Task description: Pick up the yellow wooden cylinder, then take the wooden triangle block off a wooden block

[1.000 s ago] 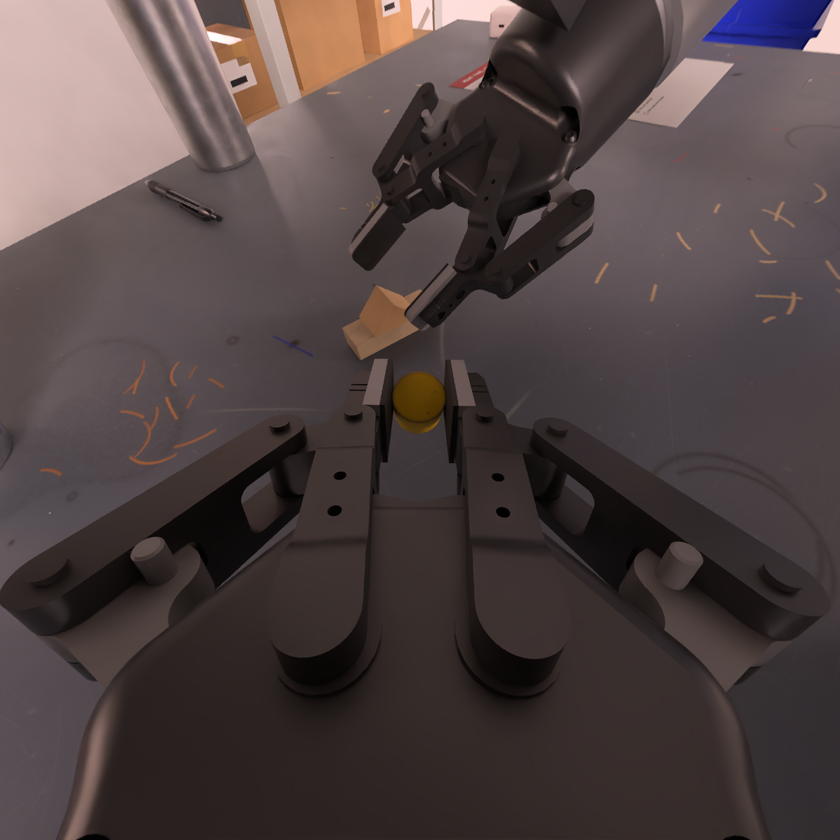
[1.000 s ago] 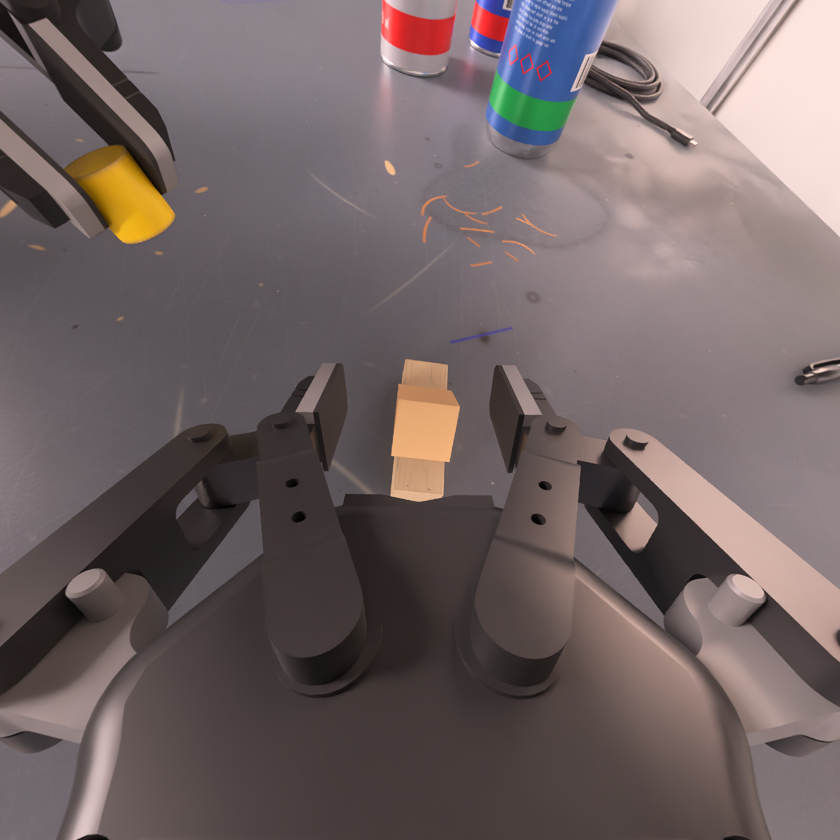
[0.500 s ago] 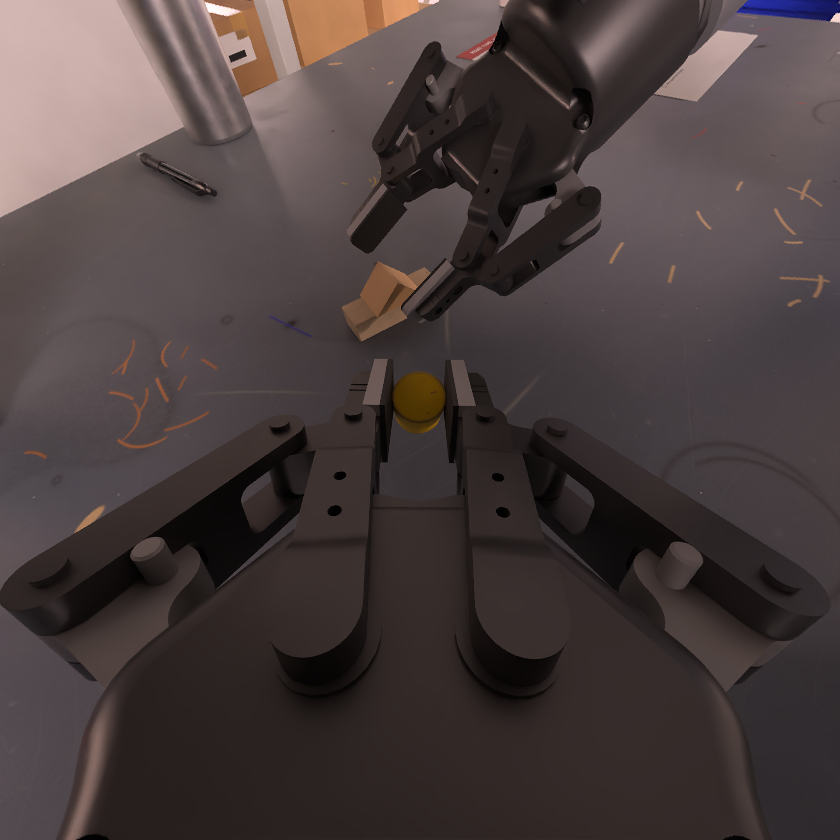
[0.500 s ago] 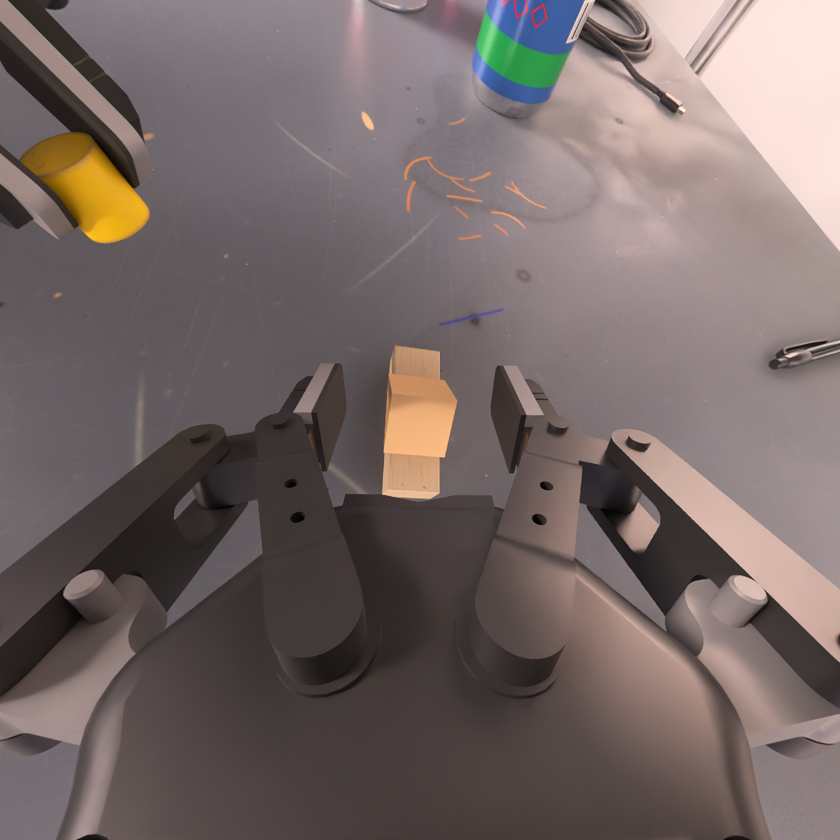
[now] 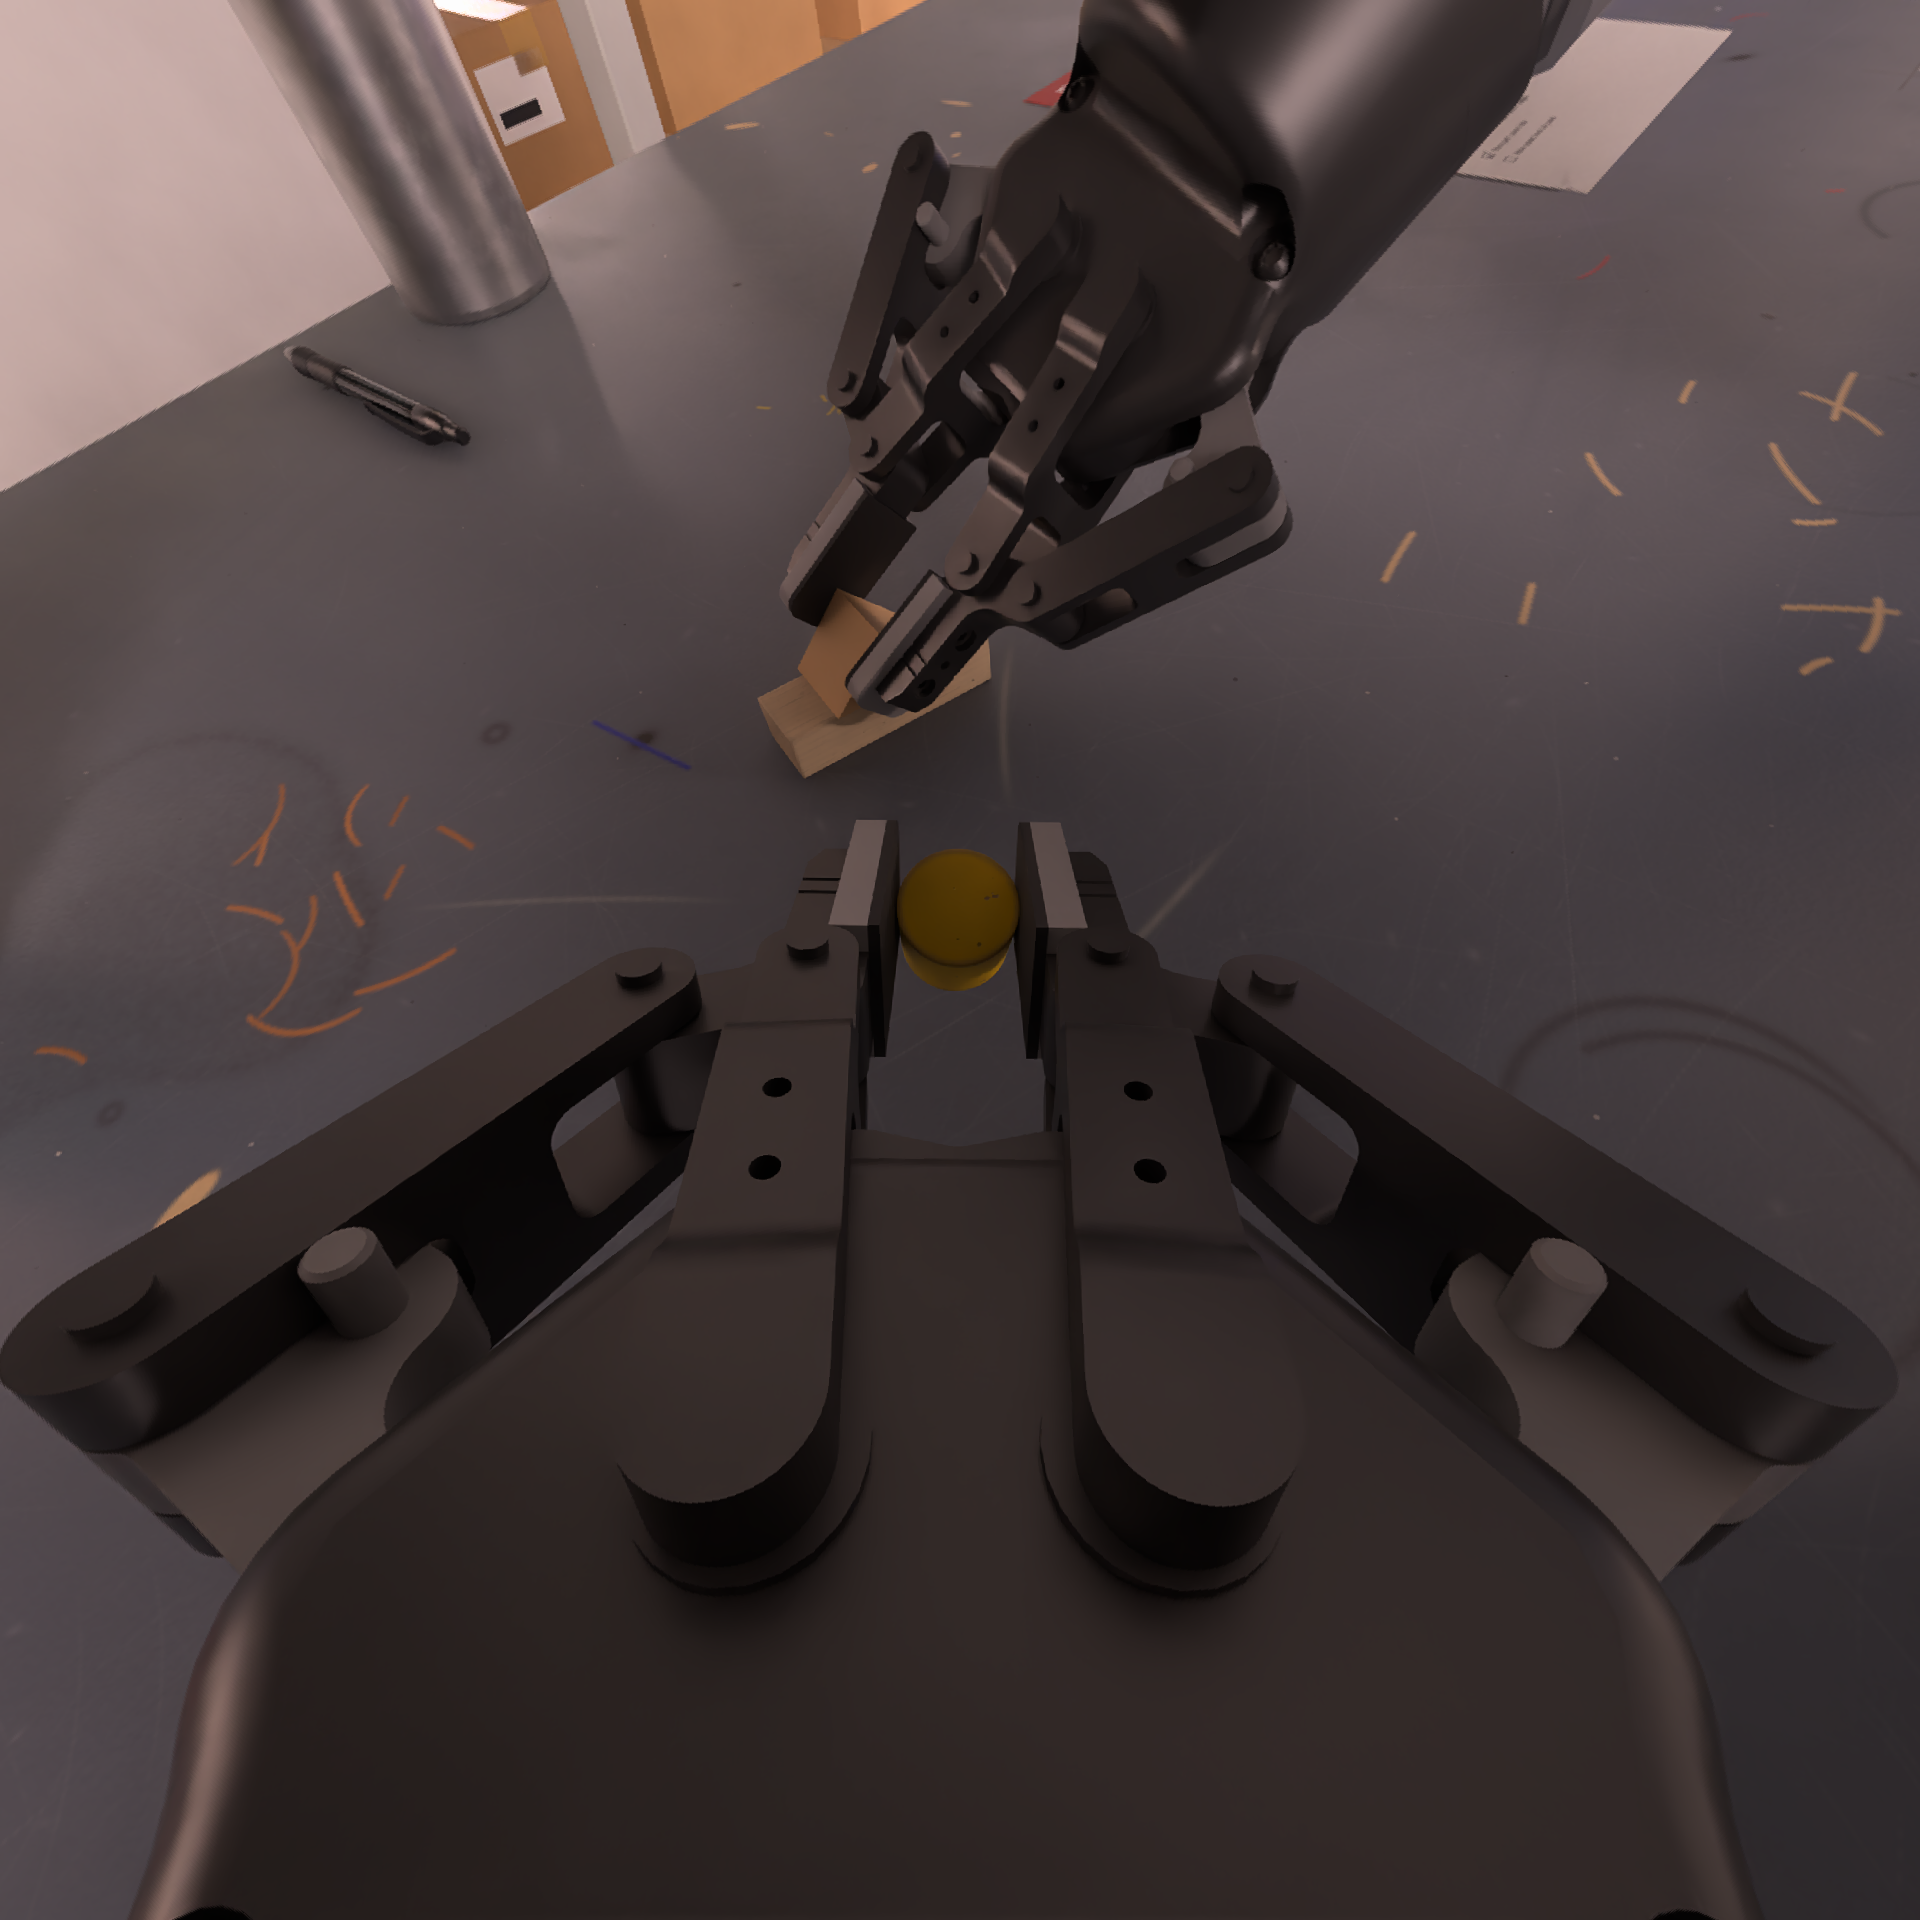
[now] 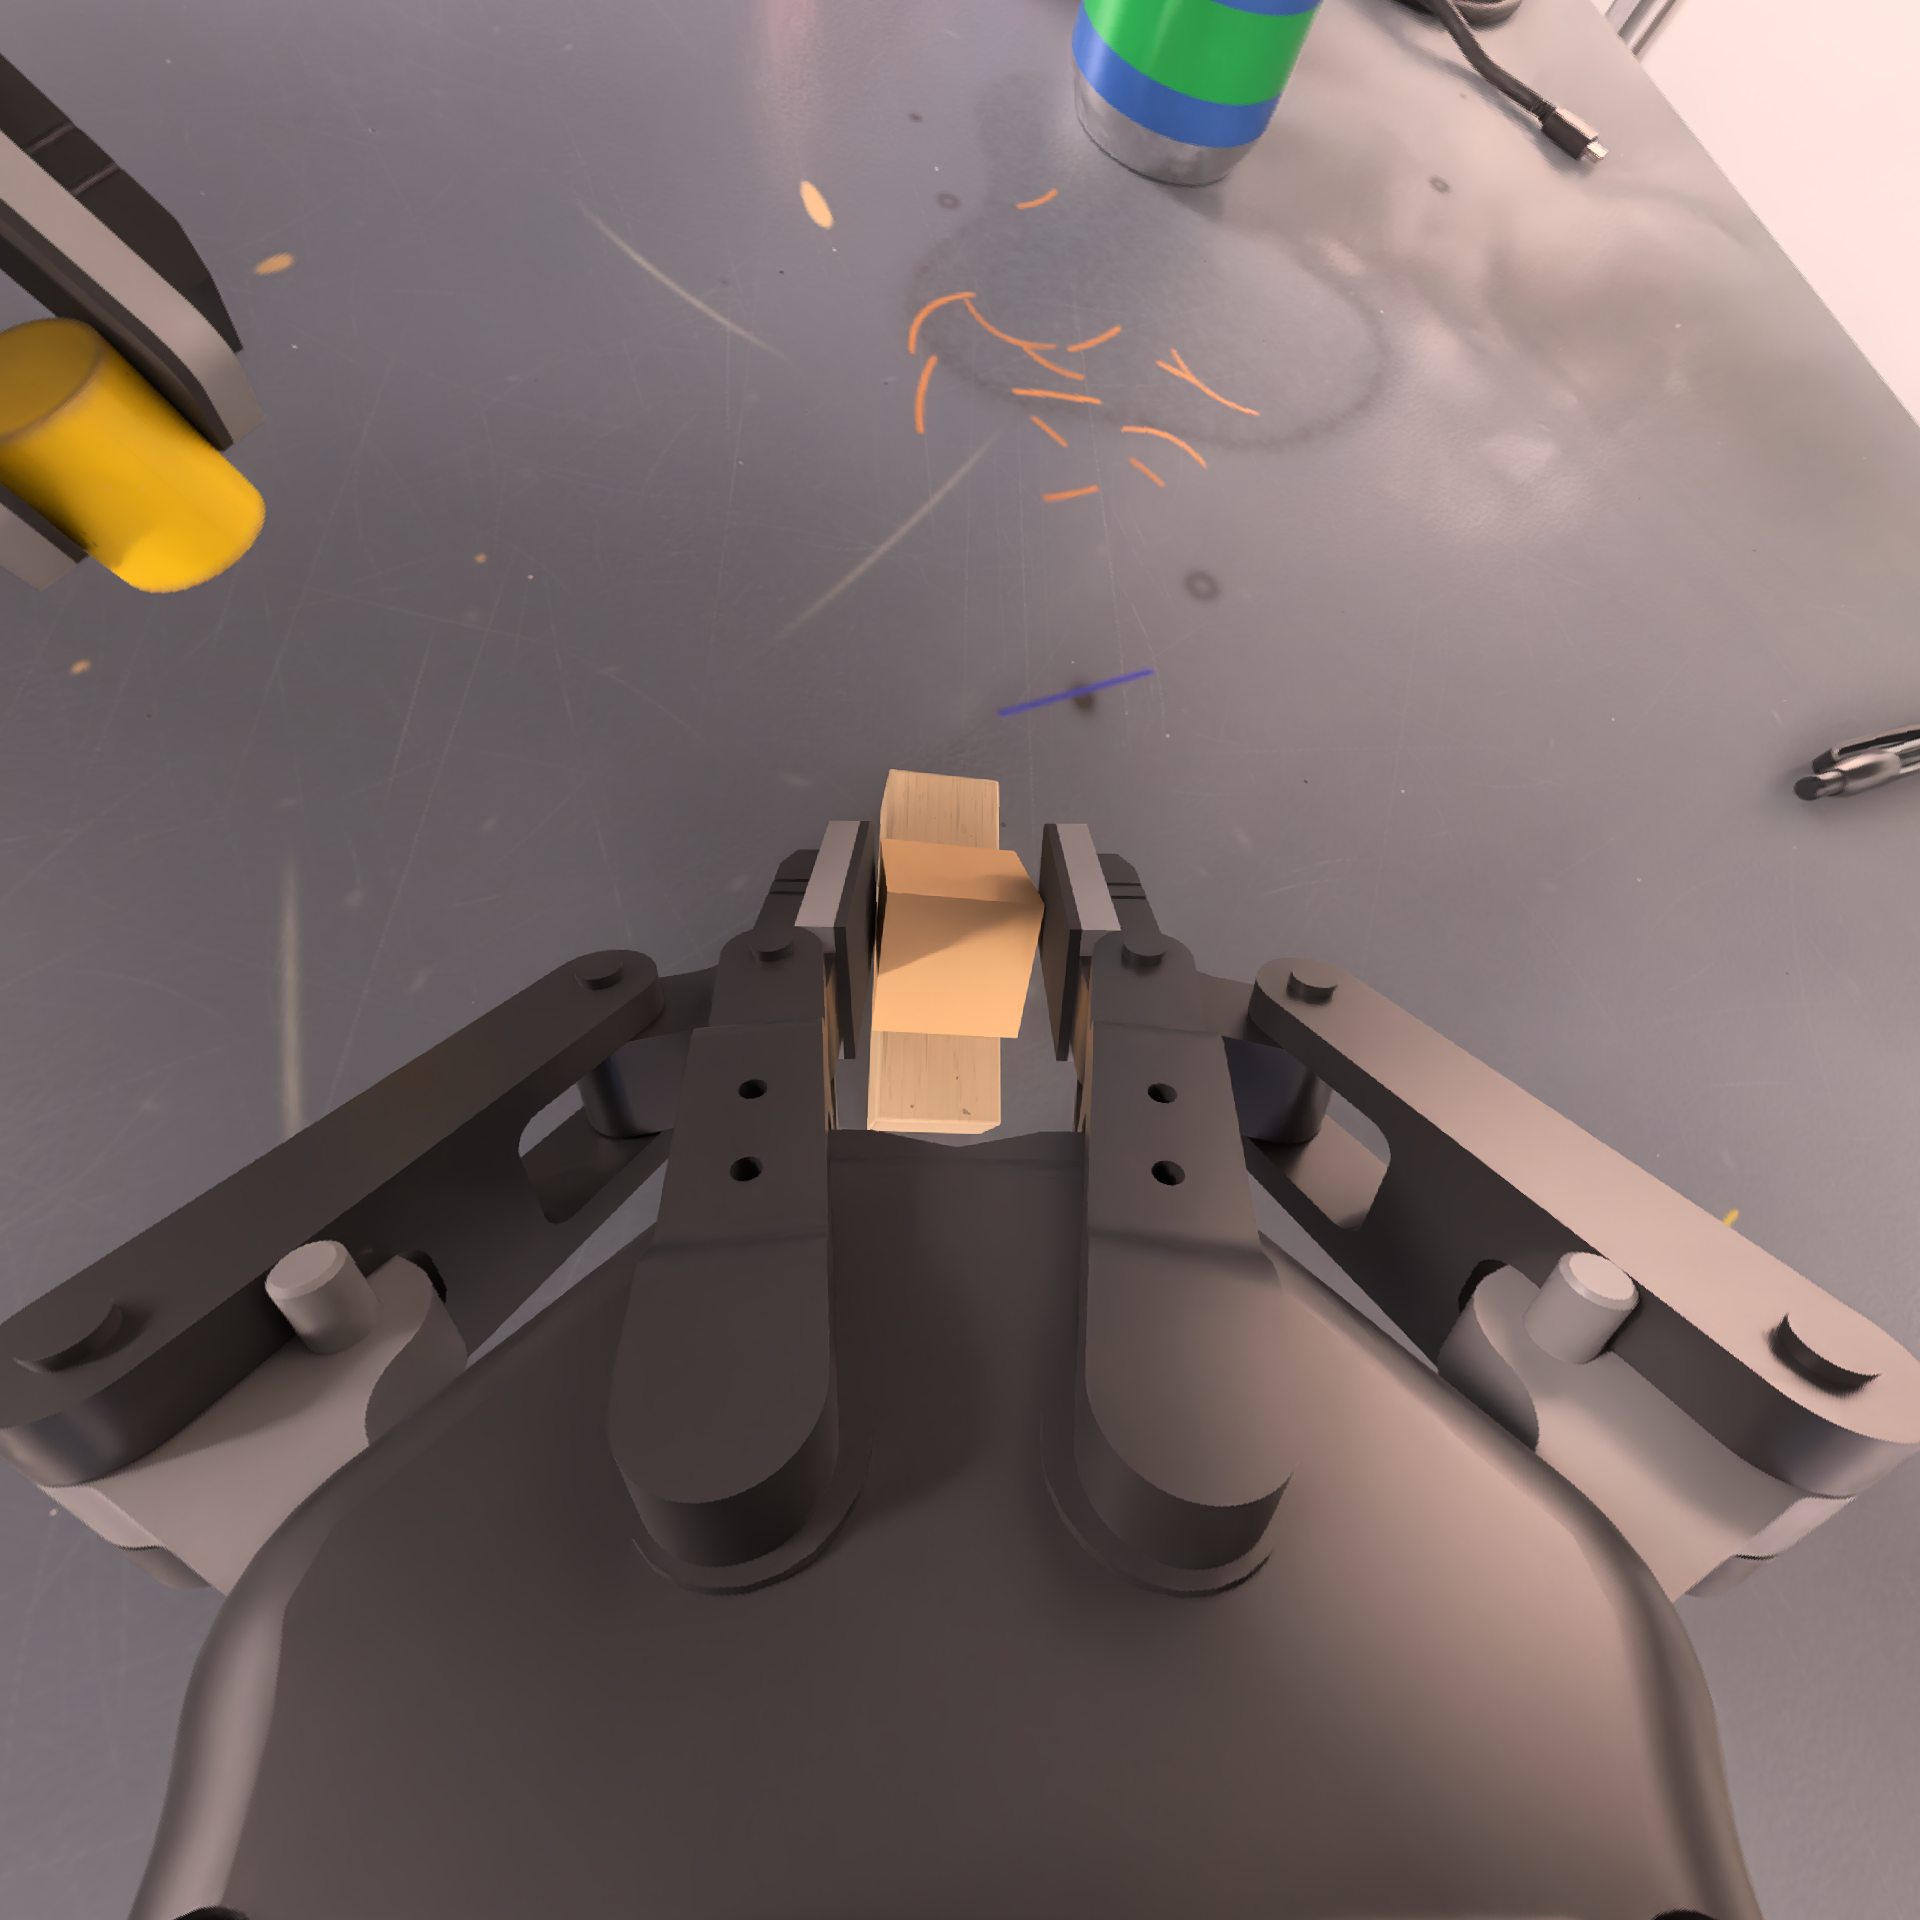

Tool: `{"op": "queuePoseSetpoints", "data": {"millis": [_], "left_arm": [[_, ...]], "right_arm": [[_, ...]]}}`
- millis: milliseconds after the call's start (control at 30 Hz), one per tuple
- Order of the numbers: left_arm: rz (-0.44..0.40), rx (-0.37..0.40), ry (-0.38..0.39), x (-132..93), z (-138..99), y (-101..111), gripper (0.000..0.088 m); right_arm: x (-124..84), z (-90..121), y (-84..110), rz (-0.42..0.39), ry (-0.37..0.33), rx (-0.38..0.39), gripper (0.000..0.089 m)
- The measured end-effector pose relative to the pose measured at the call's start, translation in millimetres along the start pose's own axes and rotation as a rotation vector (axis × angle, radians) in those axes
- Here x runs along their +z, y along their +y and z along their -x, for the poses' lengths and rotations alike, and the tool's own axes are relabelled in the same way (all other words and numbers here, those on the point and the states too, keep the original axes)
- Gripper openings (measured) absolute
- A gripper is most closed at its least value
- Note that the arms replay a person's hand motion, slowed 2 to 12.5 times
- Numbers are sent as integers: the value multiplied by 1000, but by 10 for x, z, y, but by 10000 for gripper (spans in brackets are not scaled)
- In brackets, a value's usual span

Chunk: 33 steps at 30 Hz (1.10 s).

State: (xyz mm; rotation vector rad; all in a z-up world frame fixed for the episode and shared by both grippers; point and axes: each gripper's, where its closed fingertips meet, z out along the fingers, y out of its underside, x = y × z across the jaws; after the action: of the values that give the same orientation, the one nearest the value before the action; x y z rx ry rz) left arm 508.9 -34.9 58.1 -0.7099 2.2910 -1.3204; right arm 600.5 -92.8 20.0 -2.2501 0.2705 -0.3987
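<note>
Wood is sitting between your right gripper (image 6: 956, 914) pads: the triangle block (image 6: 951, 951), on the plank (image 6: 935, 1081), looks pinched. Your left gripper (image 5: 956, 914) is clamping the yellow cylinder (image 5: 956, 920) aloft. You are risking dragging the plank up too if the pads are catching it. Underneath, a scuffed grey table (image 6: 520, 675) is carrying shavings (image 6: 1070, 384), a pen (image 6: 1860, 764) and a can (image 6: 1184, 83).
</note>
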Motion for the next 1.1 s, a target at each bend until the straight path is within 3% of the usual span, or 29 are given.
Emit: {"op": "queuePoseSetpoints", "data": {"millis": [600, 867, 1100], "left_arm": [[44, 29, -37, 14, 12, 39, 201], [54, 40, -54, -6, 33, 42, 201], [53, 36, -52, -24, 39, 41, 201]], "right_arm": [[-12, 8, -15, -14, 9, -17, 279], [-66, 10, -65, -69, 0, -4, 279], [-153, 61, -131, -151, -68, 12, 279]]}}
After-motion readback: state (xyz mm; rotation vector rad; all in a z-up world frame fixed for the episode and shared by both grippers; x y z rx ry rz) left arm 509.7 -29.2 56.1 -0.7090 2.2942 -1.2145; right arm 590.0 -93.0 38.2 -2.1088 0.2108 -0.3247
